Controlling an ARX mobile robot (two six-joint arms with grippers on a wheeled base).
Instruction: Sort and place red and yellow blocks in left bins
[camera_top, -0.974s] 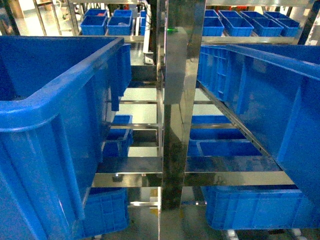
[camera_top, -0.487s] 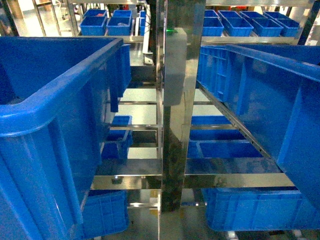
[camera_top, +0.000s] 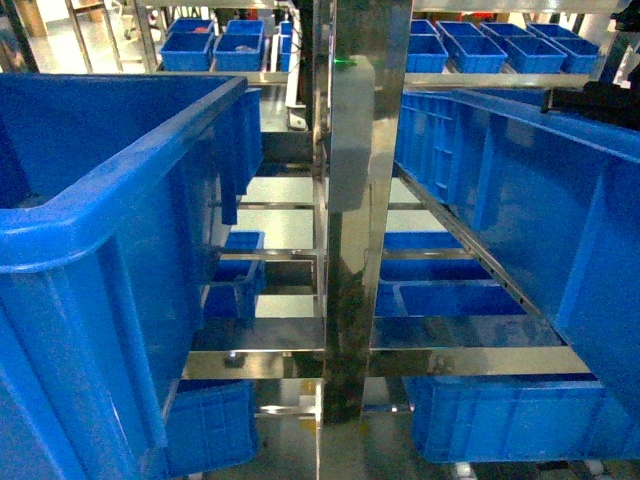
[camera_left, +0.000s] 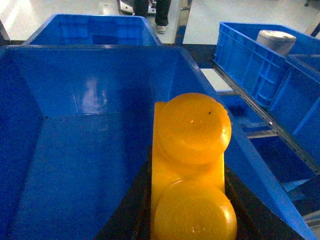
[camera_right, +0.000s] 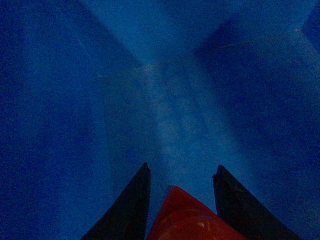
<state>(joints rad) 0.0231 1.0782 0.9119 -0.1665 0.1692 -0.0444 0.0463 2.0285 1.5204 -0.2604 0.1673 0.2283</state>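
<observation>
The yellow block (camera_left: 192, 130), a glossy two-stud brick, fills the lower middle of the left wrist view. My left gripper (camera_left: 187, 212) is shut on it, with a dark finger on each side. It hangs inside a large blue bin (camera_left: 80, 150), near that bin's right wall. In the right wrist view the red block (camera_right: 187, 220) sits between the dark fingers of my right gripper (camera_right: 181, 172), which is shut on it deep inside a dim blue bin (camera_right: 175, 100). The head view shows the left bin (camera_top: 100, 210) and a right-hand crate (camera_top: 520, 180); both blocks are hidden there.
A steel post (camera_top: 365, 200) stands between the two crates. A dark part of my right arm (camera_top: 598, 98) shows over the right crate's rim. Smaller blue bins (camera_top: 450, 295) sit on lower shelves. A neighbouring crate holds a grey cylinder (camera_left: 276, 40).
A dark part of the right arm has come into the head view at the upper right, over the right crate. The head view itself has shifted slightly.
</observation>
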